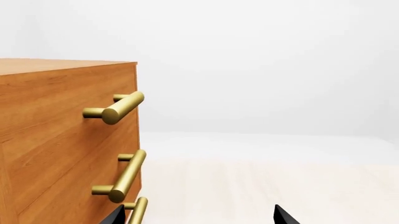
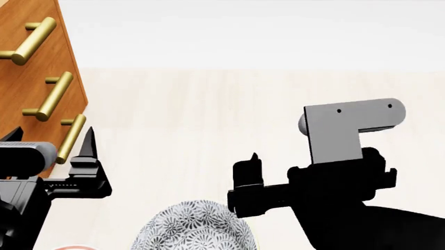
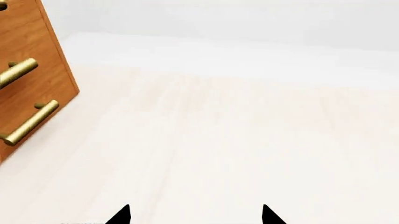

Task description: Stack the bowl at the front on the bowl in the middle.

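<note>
While only one patterned bowl [image 2: 195,229] peeks in at the lower centre, we hold both grippers — left gripper [image 1: 196,215], right gripper [image 3: 193,215] — spread and empty, raised clear of it, likely before reaching down.

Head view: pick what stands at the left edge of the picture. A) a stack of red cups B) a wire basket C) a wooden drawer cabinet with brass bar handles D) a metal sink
C, since the wooden cabinet with its brass bar handles fills the left edge of the head view, behind the left hand.
</note>
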